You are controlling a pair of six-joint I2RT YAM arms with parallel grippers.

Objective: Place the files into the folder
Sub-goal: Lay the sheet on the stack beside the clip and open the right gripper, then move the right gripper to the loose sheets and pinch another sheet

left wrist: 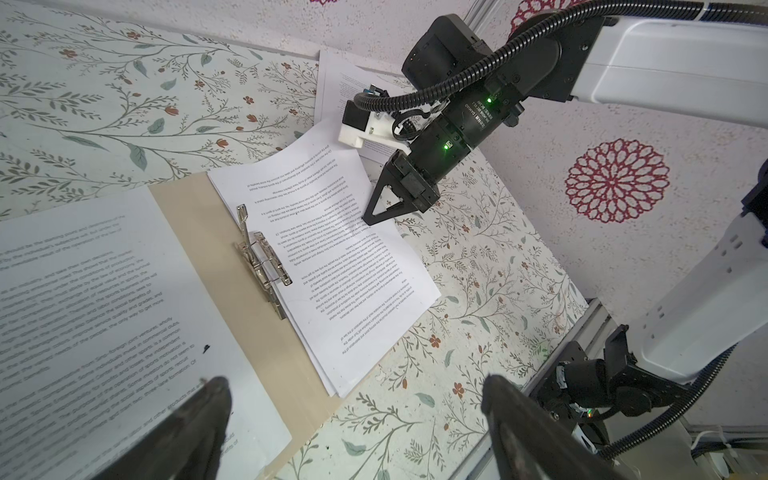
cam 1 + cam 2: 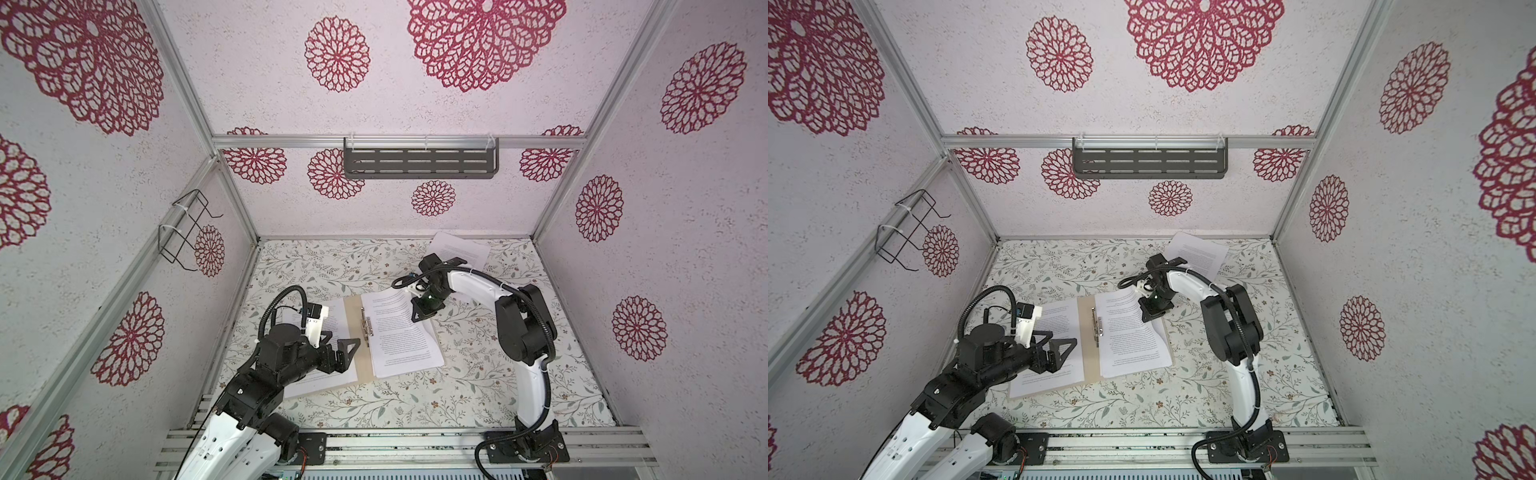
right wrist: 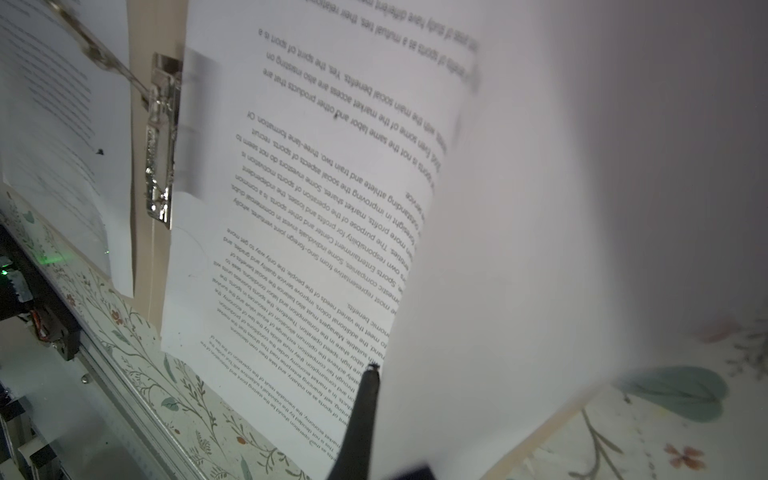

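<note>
Files (image 1: 340, 270) atop open folder (image 1: 195, 232), one edge in right claw (image 1: 368, 218).

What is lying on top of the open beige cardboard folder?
On the folder's right half, a stack of white printed paper sheets beside the metal clip; on its left half, another printed sheet. The cardboard under them is covered.

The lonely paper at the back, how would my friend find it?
Find the dark slotted shelf on the back wall, then look below its right end to the far edge of the flowery table. A white printed sheet lies there askew, just behind the right arm. It is the only page not on the tan folder.
</note>
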